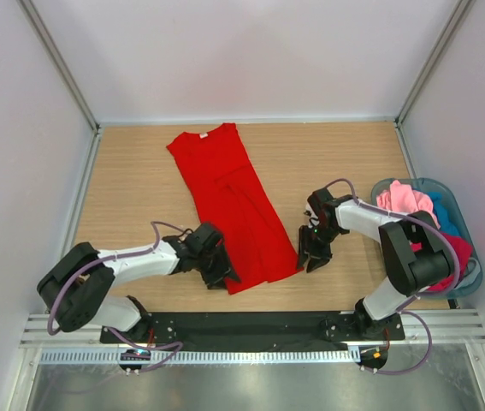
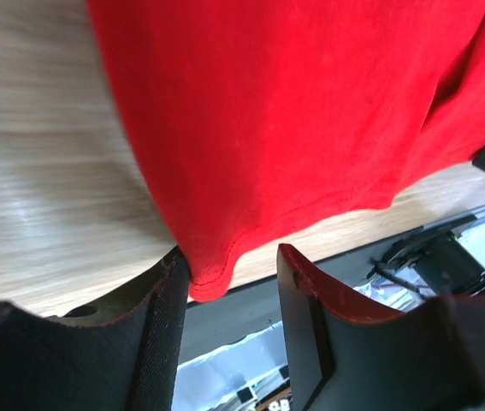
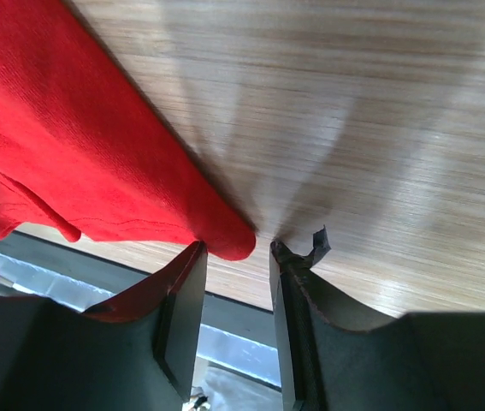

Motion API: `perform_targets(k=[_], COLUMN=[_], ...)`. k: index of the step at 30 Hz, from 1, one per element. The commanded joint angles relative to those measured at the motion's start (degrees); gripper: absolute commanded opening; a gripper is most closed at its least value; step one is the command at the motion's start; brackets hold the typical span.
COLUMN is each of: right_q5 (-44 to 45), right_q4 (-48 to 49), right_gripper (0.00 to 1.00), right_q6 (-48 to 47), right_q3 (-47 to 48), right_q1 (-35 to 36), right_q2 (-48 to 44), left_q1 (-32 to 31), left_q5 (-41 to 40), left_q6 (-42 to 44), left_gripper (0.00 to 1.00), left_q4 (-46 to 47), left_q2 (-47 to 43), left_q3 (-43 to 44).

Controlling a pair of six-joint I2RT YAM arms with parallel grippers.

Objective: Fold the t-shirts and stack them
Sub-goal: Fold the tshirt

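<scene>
At near hem of red t-shirt (image 1: 229,201), you are bracketing both corners for fold: left pincer (image 2: 233,255) partly open, right pincer (image 3: 238,248) narrowly parted, neither gripping cloth.

Wood table (image 1: 345,163) w/ 1 blue-grey plastic basket (image 1: 475,257) at its right edge.

Three cameras are watching a bright red cloth t-shirt (image 1: 229,205) on a pale wooden table (image 1: 336,163).
The top one is looking steeply down from behind the arms; the wrist ones are looking closely past the black left gripper (image 2: 231,257) and right gripper (image 3: 237,248), each at one hem corner the top view is also showing.
</scene>
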Motion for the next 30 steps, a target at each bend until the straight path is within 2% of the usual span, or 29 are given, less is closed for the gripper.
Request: perform_targets(k=[1, 3, 11, 12, 15, 16, 17, 18, 19, 22, 23, 25, 30], right_q5=[-0.7, -0.2, 1.4, 1.4, 1.7, 1.7, 1.9, 2.0, 2.1, 3.0, 3.7, 3.6, 2.6], right_q4=[1.1, 1.0, -0.1, -0.2, -0.8, -1.4, -1.9, -2.3, -3.0, -4.0, -4.3, -5.2, -2.8], right_gripper=[0.42, 0.4, 0.05, 0.01, 0.01, 0.01, 0.01, 0.06, 0.19, 0.39, 0.42, 0.45, 0.45], right_q6=[0.6, 0.9, 1.0, 1.1, 1.6, 1.7, 1.8, 1.9, 2.1, 2.0, 1.9, 1.1, 0.2], right_q3=[-0.9, -1.1, -0.5, -0.6, -0.4, -0.2, 0.4, 0.8, 1.0, 2.5, 2.9, 3.3, 2.3], right_q1=[0.0, 0.0, 0.0, 0.0, 0.0, 0.0, 0.0, -0.1, 0.0, 0.0, 0.0, 0.0, 0.0], right_q2=[0.3, -0.3, -1.9, -2.2, -3.4, -4.2, -4.5, -5.0, -5.5, -7.3, -7.2, -6.6, -4.4], left_q1=[-2.8, -3.7, -4.0, -3.9, -3.9, -4.0, -3.9, -3.9, -4.0, -4.0, -4.0, -3.9, -4.0], left_q5=[-1.3, -2.6, -5.9, -6.3, -6.6, -6.8, -7.3, -7.5, -7.7, -8.3, -8.1, -8.1, -8.4], left_q6=[-3.3, -4.8, -6.3, -5.8, -5.5, -5.2, -5.0, -4.8, -4.2, -3.6, -3.7, -3.6, -3.6], left_gripper=[0.46, 0.45, 0.42, 0.39, 0.24, 0.17, 0.13, 0.1, 0.02, 0.0, 0.0, 0.0, 0.0], left_q4=[1.8, 1.8, -1.5, -2.2, -3.0, -3.5, -3.9, -4.4, -5.5, -6.9, -7.0, -7.6, -8.6], left_q2=[0.9, 0.3, -5.5, -5.7, -6.2, -6.5, -6.7, -6.8, -6.8, -6.5, -6.5, -6.9, -7.8], left_q3=[-1.8, -2.8, -5.5, -5.5, -5.2, -4.9, -4.7, -4.0, -3.7, -3.0, -3.0, -3.0, -3.0])
